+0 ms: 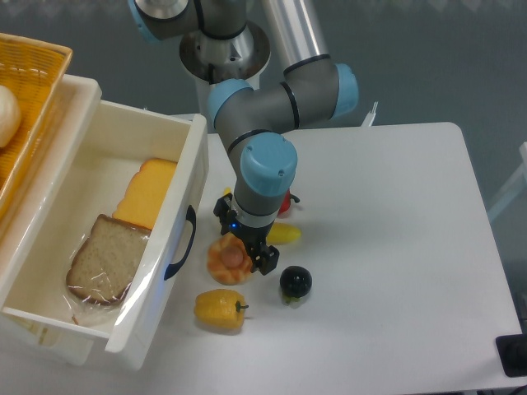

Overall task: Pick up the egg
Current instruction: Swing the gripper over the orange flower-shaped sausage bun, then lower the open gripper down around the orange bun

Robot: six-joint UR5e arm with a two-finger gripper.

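At the far left edge, a woven yellow basket holds a pale round item, only partly in view. Just right of it, a white plastic bin with a dark blue handle on its right wall sits on the white table. Inside the bin, a wrapped slice of brown bread lies near the front, and an orange-yellow cheese-like slab lies just beyond it, the two touching or overlapping at their edges.

Right of the bin, near the front of the table, a yellow bell pepper lies on its side. Just beyond it lies the egg, flat on the table with its scalloped pale rim and darker orange centre facing up. The gripper hangs directly over the egg's right part, pointing down from the arm's blue-capped wrist. One black finger shows at the egg's right edge and the other by its upper left; the jaws stand wide open above the egg and do not grip it.

Behind the gripper, a small yellow piece and a bit of red peek out from beside the wrist. To the right of the egg, a small black round fruit rests on the table, close to but apart from the egg.
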